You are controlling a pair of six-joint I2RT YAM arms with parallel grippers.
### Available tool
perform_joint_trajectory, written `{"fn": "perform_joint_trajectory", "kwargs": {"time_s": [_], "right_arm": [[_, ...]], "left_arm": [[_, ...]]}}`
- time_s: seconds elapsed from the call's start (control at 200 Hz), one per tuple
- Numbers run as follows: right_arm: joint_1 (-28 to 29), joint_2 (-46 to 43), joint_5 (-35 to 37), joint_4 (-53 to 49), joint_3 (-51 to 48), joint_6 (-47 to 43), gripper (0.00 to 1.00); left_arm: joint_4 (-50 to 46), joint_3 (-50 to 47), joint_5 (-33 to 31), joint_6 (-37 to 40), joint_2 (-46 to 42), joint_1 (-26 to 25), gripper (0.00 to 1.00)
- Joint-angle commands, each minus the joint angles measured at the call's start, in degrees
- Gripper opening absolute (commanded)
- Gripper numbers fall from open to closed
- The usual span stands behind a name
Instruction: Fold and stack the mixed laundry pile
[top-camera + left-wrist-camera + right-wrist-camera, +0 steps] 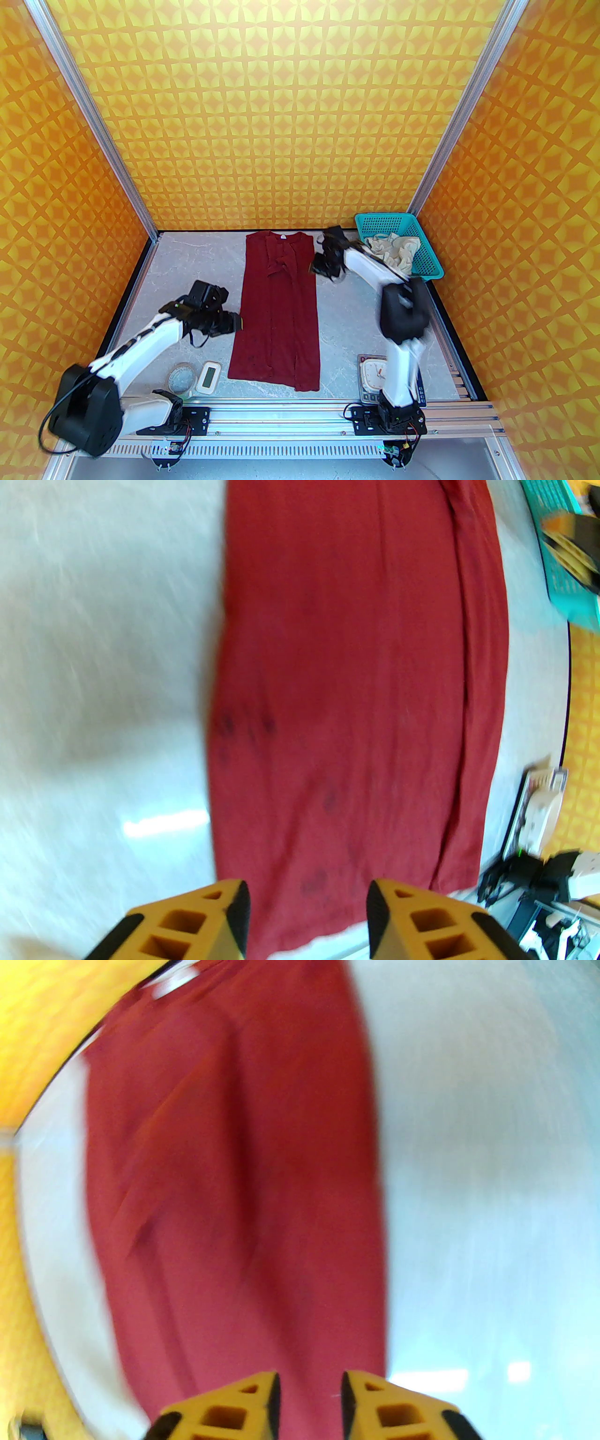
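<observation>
The dark red shirt (276,314) lies flat down the middle of the table as a long strip, collar at the far end. My left gripper (240,323) hovers at its left edge, about halfway along. In the left wrist view its jaws (307,920) stand open above the shirt (356,691) with nothing between them. My right gripper (315,268) is at the shirt's far right edge. Its jaws (309,1405) are parted a little over the blurred red cloth (243,1194), gripping nothing. The cream-white shorts (393,251) lie crumpled in the basket.
A teal mesh basket (429,262) stands at the far right corner. A tape roll (182,377) and a small white device (208,376) lie near left. A scale with a white clock (372,375) sits near right. An aluminium rail (290,412) runs along the front edge.
</observation>
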Motion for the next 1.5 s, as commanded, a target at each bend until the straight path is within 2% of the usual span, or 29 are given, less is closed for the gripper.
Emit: {"fn": "perform_joint_trajectory", "kwargs": {"time_s": [0.0, 0.1, 0.2, 0.42, 0.665, 0.84, 1.05, 1.07, 1.135, 1.285, 1.41, 1.495], "right_arm": [[2.4, -12.0, -2.9, -1.2, -15.0, 1.4, 0.38], [5.5, -22.7, -4.2, -4.6, -27.0, 3.0, 0.42], [9.9, -30.7, -4.6, -8.5, -34.7, 5.5, 0.45], [17.7, -39.1, -9.4, -5.1, -47.4, 14.6, 0.45], [25.3, -35.8, -12.0, 2.8, -51.4, 21.1, 0.46], [27.5, -31.7, -12.9, 9.2, -52.8, 24.4, 0.45], [28.9, -27.8, -13.6, 14.8, -53.2, 26.8, 0.36], [28.9, -27.6, -13.6, 15.0, -53.1, 26.8, 0.35], [29.0, -27.6, -13.4, 15.2, -53.0, 27.1, 0.33], [28.9, -28.5, -13.2, 14.7, -52.6, 27.5, 0.26], [29.0, -29.3, -13.0, 13.8, -52.0, 27.5, 0.19], [29.0, -30.3, -13.0, 13.0, -51.5, 27.7, 0.18]], "left_arm": [[-4.2, -3.5, -1.6, -4.2, -1.1, -4.5, 0.52], [-5.4, -5.3, -3.0, -4.7, -0.2, -5.9, 0.54], [-7.2, -5.1, -4.2, -4.7, 0.3, -7.0, 0.56], [-9.3, -5.4, -5.6, -6.4, 2.0, -10.1, 0.62], [-6.6, -6.8, -7.0, -8.7, 4.8, -11.4, 0.64], [-3.7, -8.0, -7.0, -10.4, 7.0, -12.6, 0.6], [-1.7, -7.5, -6.8, -10.9, 9.6, -12.9, 0.57], [-1.6, -7.4, -6.8, -10.8, 9.9, -14.5, 0.57], [-1.5, -7.5, -6.8, -10.7, 11.0, -14.8, 0.57], [-1.5, -8.6, -7.5, -11.0, 11.2, -14.8, 0.45], [-2.9, -8.7, -8.1, -11.2, 9.6, -14.8, 0.28], [-4.3, -8.7, -8.5, -11.2, 7.8, -14.8, 0.22]]}}
